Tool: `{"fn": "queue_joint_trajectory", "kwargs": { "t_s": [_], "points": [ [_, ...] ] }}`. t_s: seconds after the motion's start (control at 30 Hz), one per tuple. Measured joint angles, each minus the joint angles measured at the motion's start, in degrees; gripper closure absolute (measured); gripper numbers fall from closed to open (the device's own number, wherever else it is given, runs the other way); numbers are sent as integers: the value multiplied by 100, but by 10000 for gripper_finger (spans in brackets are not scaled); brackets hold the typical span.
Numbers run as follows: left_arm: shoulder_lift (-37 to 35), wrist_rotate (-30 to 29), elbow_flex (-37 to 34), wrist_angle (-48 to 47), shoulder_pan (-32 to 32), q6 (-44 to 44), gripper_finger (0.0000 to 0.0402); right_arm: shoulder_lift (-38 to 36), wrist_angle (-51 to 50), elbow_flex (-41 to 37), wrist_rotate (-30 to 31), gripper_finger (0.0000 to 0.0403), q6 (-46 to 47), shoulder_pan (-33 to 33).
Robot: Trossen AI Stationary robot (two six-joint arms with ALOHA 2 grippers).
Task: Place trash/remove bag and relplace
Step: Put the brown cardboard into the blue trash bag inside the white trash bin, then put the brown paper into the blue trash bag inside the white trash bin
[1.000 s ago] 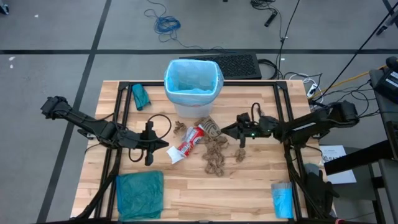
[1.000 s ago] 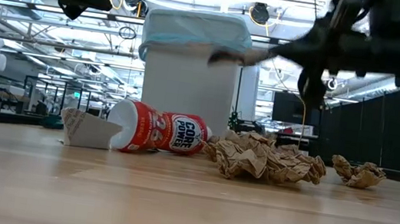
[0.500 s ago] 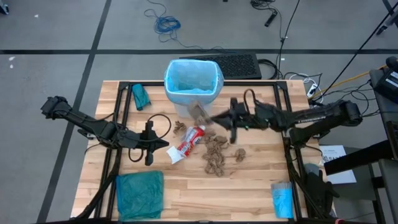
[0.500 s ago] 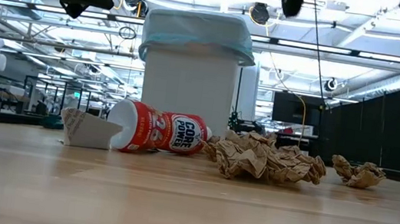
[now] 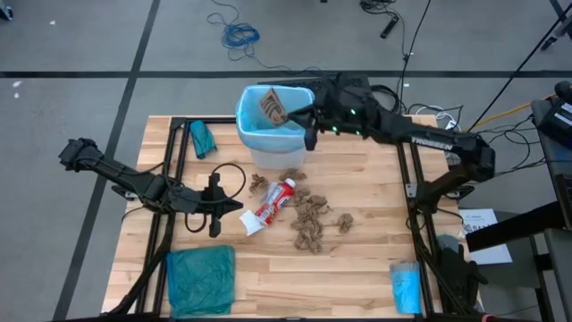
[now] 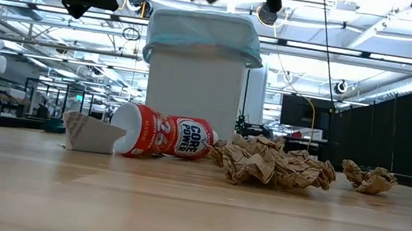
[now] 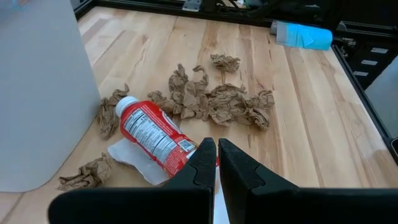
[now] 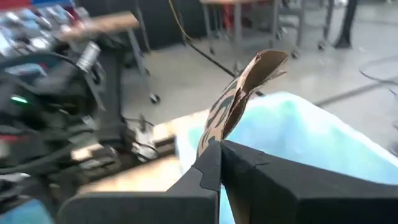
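Bag: thin, crinkly light-blue liner [image 5: 268,125] folded over the rim of the white bin [image 5: 284,159] at the table's far middle edge.
High view, right gripper [image 5: 295,114]: reaches over the bin's open mouth, fingers pressed together on a flat brown paper scrap [image 5: 272,106] held above the liner.
High view, left gripper [image 5: 234,207]: fingers pressed together, holding nothing, just beside the base end of the red-and-white tube [image 5: 271,205].
High view, trash: crumpled brown paper pieces [image 5: 311,219] lie in a loose cluster right of the tube, in front of the bin; bare wood lies open toward the near edge.
High view, table edges: teal plastic bag [image 5: 200,280] at the near left corner, small blue roll [image 5: 406,287] at the near right corner, small teal bundle [image 5: 202,138] left of the bin.
Low view: smooth white bin wall [image 6: 194,82] with the liner bunched at its top; tube [image 6: 163,135] on its side before it, wrinkled paper pile [image 6: 273,162] to its right.
Left wrist view: dark fingers [image 7: 202,163] closed just short of the tube [image 7: 154,134]; plank table [image 7: 311,118] open beyond.
Right wrist view: fingers pinch the scrap [image 8: 239,93], which stands up curved over the liner [image 8: 311,134].
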Motion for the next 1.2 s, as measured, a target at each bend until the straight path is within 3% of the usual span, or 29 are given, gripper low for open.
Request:
{"fn": "queue_joint_trajectory", "kwargs": {
  "t_s": [0.4, 0.93, 1.2],
  "points": [
    [0, 2, 0, -1, -1, -45, 384, 696, -427, 434, -16, 402, -66, -505],
    [0, 57, 0, 0, -2, -50, 384, 696, -425, 437, -14, 339, 22, -529],
    [0, 68, 0, 0, -2, -50, 384, 696, -388, 437, -14, 332, 81, -529]
  ]
}}
